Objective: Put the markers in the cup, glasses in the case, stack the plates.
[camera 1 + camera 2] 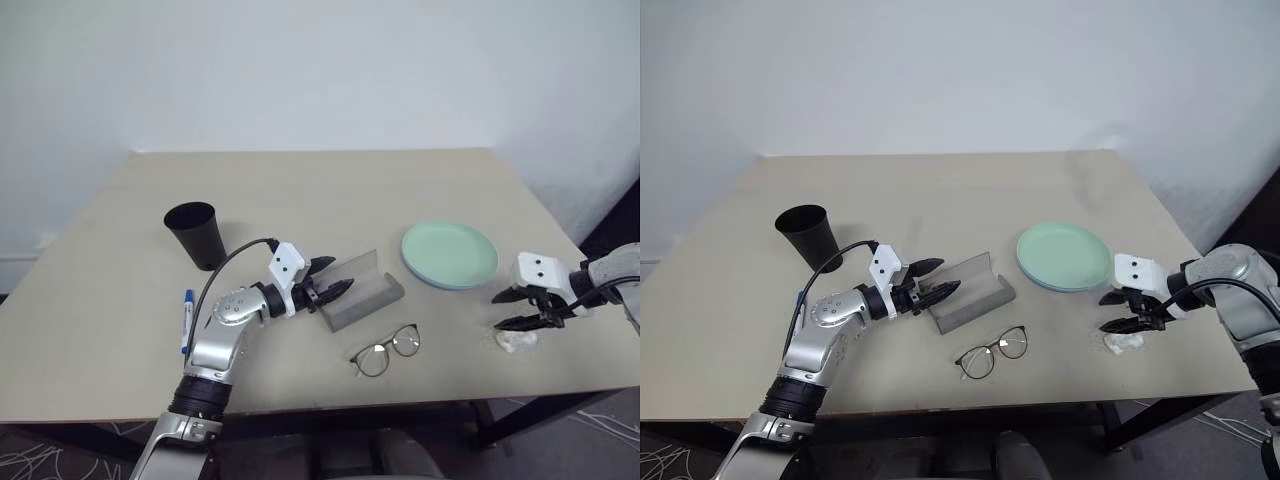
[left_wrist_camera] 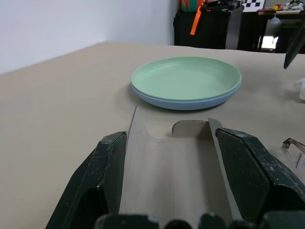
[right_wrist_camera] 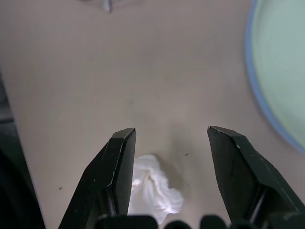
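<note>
Your left gripper (image 1: 335, 277) has its jaws spread wide around the near end of the case (image 1: 363, 291), which lies open like a trough on the surface (image 1: 300, 190) with its long axis running straight out from the jaws toward the plates (image 1: 450, 254); whether the fingers actually press its walls is hard to tell. The mint plate already sits on the blue one, so that part looks done. The glasses (image 1: 386, 350) lie flat just beside the case, off to the side of the left jaws, with their long axis roughly parallel to the case. Your right gripper (image 1: 517, 309) hangs tilted downward with jaws wide and empty over a small crumpled white scrap (image 1: 516, 340), with the glasses well off to its inner side. Since the left is busy at the case, the right looks like the arm to fetch the glasses. The marker (image 1: 187, 320) lies by the left forearm, behind the left jaws, and the cup (image 1: 196, 234) stands upright beyond it.
</note>
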You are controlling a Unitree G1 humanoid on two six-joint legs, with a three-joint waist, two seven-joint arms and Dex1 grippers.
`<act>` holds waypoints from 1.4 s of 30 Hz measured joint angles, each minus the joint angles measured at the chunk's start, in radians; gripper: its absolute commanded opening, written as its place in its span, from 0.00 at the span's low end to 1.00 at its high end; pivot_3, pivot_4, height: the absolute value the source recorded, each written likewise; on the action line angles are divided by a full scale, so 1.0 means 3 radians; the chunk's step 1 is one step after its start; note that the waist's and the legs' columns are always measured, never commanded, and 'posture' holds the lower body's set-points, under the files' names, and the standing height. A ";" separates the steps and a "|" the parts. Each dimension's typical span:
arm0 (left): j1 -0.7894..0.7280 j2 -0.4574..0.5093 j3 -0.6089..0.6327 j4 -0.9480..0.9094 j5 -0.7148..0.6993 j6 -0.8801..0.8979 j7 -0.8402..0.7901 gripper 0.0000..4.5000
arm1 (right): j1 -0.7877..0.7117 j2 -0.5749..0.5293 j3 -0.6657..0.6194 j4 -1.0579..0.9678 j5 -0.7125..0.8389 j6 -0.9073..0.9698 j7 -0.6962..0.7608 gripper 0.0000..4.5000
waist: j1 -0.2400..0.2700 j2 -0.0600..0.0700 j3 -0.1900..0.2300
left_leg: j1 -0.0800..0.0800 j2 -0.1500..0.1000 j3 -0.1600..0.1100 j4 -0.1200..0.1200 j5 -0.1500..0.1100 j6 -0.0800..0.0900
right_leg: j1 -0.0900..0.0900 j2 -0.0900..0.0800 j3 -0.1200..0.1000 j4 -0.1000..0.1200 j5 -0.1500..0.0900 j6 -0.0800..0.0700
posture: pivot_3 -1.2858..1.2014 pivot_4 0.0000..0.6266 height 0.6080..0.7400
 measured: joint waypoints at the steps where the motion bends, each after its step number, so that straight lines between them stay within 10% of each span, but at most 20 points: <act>1: 0.0000 -0.0005 0.0000 0.0000 0.0000 0.0000 -0.0001 0.70 | 0.0000 -0.0001 0.0006 0.0019 -0.0017 -0.0013 0.0027 0.58 | 0.0000 0.0000 0.0000 | 0.0000 0.0000 0.0000 0.0000 0.0000 0.0000 | 0.0000 0.0000 0.0000 0.0000 0.0000 0.0000 | 0.52 0.00 1.00; 15: 0.0000 -0.0006 0.0000 0.0000 0.0001 0.0000 -0.0001 0.70 | 0.0090 -0.0014 0.0240 0.0356 -0.0429 -0.0347 0.0012 0.58 | 0.0000 0.0001 0.0000 | 0.0001 0.0000 0.0001 0.0000 0.0000 0.0000 | 0.0000 -0.0001 0.0001 0.0001 0.0000 0.0000 | 0.52 0.00 1.00; 24: 0.0000 -0.0005 0.0000 0.0000 -0.0006 0.0007 -0.0029 0.70 | 0.0077 0.0017 0.0245 0.0473 -0.0555 -0.0438 -0.0093 0.00 | 0.0000 0.0001 0.0000 | 0.0001 0.0000 0.0000 0.0002 0.0000 0.0000 | 0.0001 0.0000 0.0001 0.0001 0.0001 0.0001 | 0.52 0.00 1.00; 42: 0.0152 0.0240 -0.0128 -0.0337 -0.0211 0.0406 -0.0564 0.70 | -0.0696 0.0343 -0.0035 0.0564 -0.0394 -0.0422 -0.0398 0.00 | -0.0012 0.0003 -0.0001 | 0.0002 0.0001 0.0001 0.0005 0.0001 0.0002 | 0.0001 -0.0003 0.0001 0.0003 0.0000 0.0000 | 0.52 0.00 1.00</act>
